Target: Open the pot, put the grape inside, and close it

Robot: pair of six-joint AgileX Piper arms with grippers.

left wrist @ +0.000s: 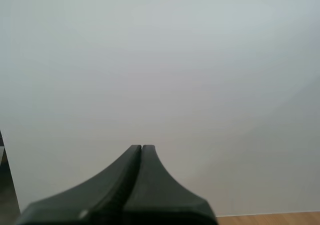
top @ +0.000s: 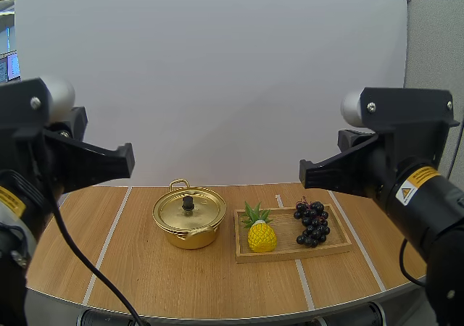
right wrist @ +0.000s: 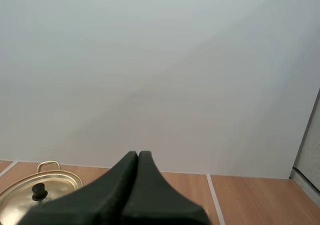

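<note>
While both arms hang above the wooden table (top: pixel 145 275), my left gripper (left wrist: pixel 141 147) has its two black fingers pressed together on nothing. Below it, to its right, sits one round gold metal pot (top: pixel 185 237), its one lid (top: pixel 204 210) on. My right gripper (right wrist: pixel 138 154) is likewise closed and empty. Below its tips, one rectangular wooden tray (top: pixel 290 254) carries one yellow pineapple (top: pixel 262 237) and one bunch of dark purple grapes (top: pixel 312 223).

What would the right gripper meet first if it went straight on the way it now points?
Probably the white wall behind the table: the shut right gripper points about level at it, and the pot lies below its line. Depth is unclear.
</note>
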